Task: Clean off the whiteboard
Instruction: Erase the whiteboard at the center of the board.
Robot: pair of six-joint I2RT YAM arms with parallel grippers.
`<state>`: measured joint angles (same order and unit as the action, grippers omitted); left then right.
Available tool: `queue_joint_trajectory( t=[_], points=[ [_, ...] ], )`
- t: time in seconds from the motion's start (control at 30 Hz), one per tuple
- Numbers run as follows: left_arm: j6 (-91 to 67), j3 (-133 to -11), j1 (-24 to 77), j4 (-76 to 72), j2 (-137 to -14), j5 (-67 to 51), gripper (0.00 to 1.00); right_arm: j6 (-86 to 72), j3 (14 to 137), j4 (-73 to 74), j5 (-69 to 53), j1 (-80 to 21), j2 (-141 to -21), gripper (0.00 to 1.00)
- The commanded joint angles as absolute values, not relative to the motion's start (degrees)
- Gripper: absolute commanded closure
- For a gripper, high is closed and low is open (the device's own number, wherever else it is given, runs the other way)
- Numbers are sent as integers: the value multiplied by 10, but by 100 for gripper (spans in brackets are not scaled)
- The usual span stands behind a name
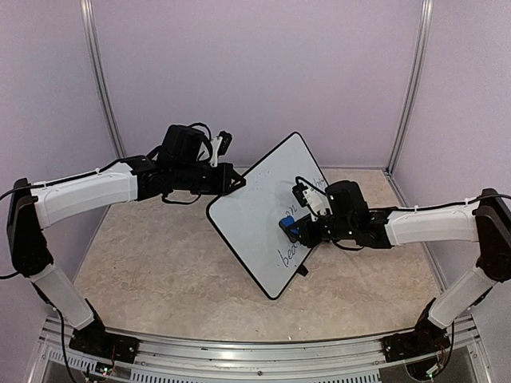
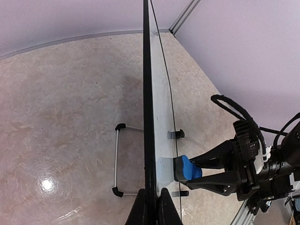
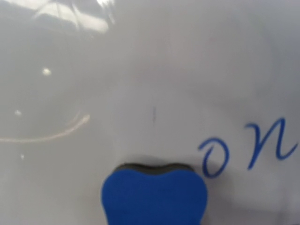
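Observation:
The whiteboard (image 1: 259, 211) stands tilted on one edge in the middle of the table. My left gripper (image 1: 237, 182) is shut on its black rim (image 2: 148, 93) at the upper left, one finger on each side (image 2: 151, 200). My right gripper (image 1: 300, 230) is shut on a blue eraser (image 1: 288, 227) whose dark felt rests against the white face (image 3: 140, 84). The left wrist view shows the eraser (image 2: 185, 168) side-on between the right gripper's fingers (image 2: 220, 182). Blue writing "on" (image 3: 248, 150) lies just above the eraser (image 3: 154, 197). More writing (image 1: 292, 254) sits lower on the board.
A wire stand (image 2: 116, 159) lies on the table behind the board. Two black clip feet (image 2: 176, 134) show at the board's lower edge. Lilac walls with metal posts (image 1: 409, 88) close in the marbled table (image 1: 160, 263). A metal rail (image 1: 255, 359) runs along the near edge.

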<state>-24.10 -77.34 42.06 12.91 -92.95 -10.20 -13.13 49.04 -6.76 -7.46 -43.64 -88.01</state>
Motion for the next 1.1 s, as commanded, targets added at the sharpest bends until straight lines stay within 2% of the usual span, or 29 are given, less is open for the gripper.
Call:
queue_joint_trajectory(
  t=[0.0, 0.53, 0.83, 1.07],
  points=[
    [-189, -778, 432, 93, -922, -116, 100, -142, 449, -17, -83, -434, -894, 70],
    [-188, -778, 435, 94, -920, -115, 100, -151, 422, -10, -73, -434, -878, 70],
    [-189, -778, 435, 94, -921, -116, 100, -122, 492, -18, -76, -434, -815, 70],
    [-187, -778, 437, 95, -921, -111, 100, -97, 567, -5, -56, -434, -880, 69]
  ],
)
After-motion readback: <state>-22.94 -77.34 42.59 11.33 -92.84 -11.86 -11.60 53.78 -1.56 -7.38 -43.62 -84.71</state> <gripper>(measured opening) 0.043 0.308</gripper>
